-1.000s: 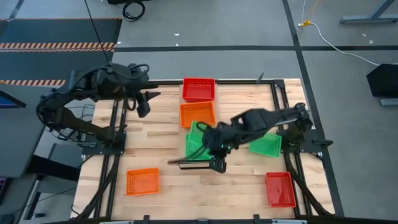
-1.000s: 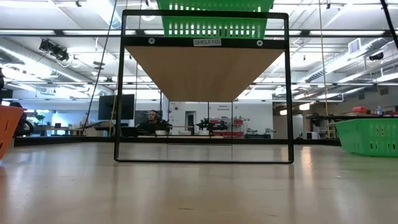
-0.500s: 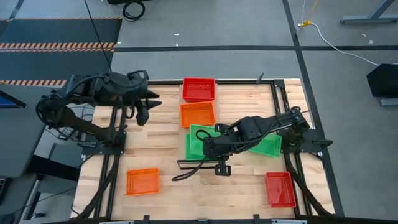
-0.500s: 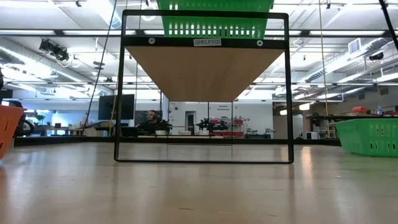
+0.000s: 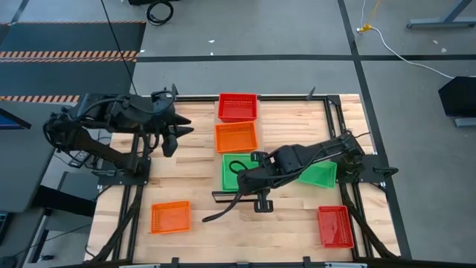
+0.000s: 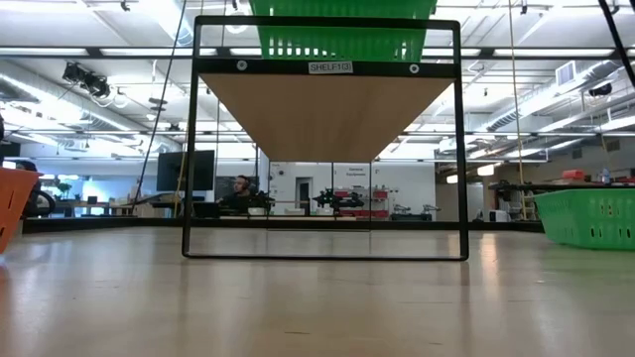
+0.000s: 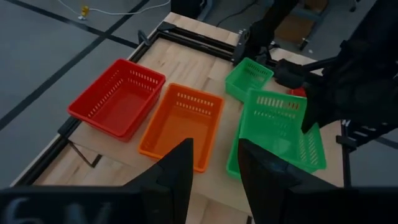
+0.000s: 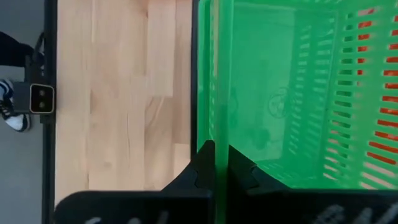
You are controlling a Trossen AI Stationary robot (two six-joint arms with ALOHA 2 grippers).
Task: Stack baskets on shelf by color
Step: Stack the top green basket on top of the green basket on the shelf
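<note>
Green basket (image 8: 273,93) wall is pinched between the right gripper (image 8: 214,163) fingers, the basket resting on the shelf (image 6: 327,104). The left gripper (image 7: 214,163) is held spread, beyond the orange basket (image 7: 182,124).

red basket (image 5: 238,106), orange basket (image 5: 236,137), green baskets (image 5: 236,172) line the shelf (image 5: 227,196).
</note>
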